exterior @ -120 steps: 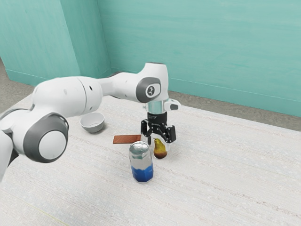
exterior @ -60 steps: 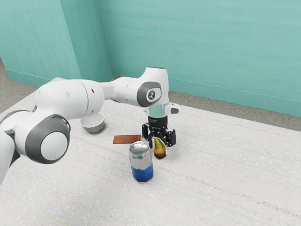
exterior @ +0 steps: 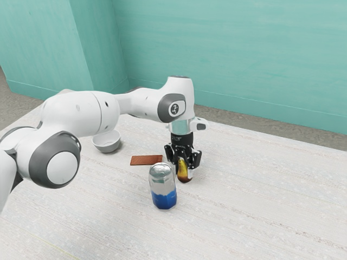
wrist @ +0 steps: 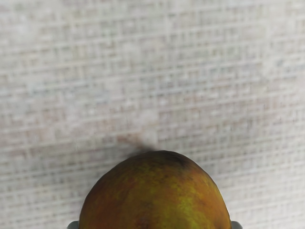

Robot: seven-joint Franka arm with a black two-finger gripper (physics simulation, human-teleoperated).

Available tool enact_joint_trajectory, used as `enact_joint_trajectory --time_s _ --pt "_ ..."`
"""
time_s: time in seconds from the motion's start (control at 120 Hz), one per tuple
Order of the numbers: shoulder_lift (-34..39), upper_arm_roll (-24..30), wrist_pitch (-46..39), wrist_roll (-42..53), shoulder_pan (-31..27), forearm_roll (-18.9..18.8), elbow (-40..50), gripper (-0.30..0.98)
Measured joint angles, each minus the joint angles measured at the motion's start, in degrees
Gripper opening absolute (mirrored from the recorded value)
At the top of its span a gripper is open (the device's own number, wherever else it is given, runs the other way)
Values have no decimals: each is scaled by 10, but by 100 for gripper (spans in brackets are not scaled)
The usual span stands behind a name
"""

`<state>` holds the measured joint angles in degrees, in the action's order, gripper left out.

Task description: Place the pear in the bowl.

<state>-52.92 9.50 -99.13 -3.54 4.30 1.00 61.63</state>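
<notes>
My black gripper (exterior: pixel 184 167) points straight down at the table, its two fingers against opposite sides of the pear (exterior: pixel 182 170), shut on it. The pear is yellow-green with a reddish-brown lower part and stands upright at table level. In the wrist view the pear (wrist: pixel 157 195) looms large, with a grey fingertip (wrist: pixel 73 224) showing at one side and another at the opposite side. The white bowl (exterior: pixel 107 142) stands apart, toward the exterior view's left, behind the arm's forearm; its visible inside holds nothing.
A silver and blue can (exterior: pixel 163 187) stands close to the gripper and pear, nearer the exterior camera. A flat reddish-brown bar (exterior: pixel 146 160) lies on the pale table (exterior: pixel 260 200) between the bowl and the pear. The teal wall rises beyond the table.
Over the last second my hand has come down slightly around the pear. Since half a second ago the fingers have drawn inward onto its sides. Bowl, can and bar have stayed put.
</notes>
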Motion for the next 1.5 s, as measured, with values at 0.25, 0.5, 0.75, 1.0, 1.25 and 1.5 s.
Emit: enact_joint_trajectory --time_s 0.25,0.5,0.75,1.0,1.25,1.5 --pt "3 -2 -1 -1 2 -2 0 28" --pt "30 -10 -1 -2 3 -14 0 25" --pt "74 -57 2 0 -18 -24 1 26" --pt "109 -63 10 4 -123 -34 15 27" --pt "118 -59 20 9 -202 -37 16 27" --pt "93 -37 20 13 -242 -37 10 28"
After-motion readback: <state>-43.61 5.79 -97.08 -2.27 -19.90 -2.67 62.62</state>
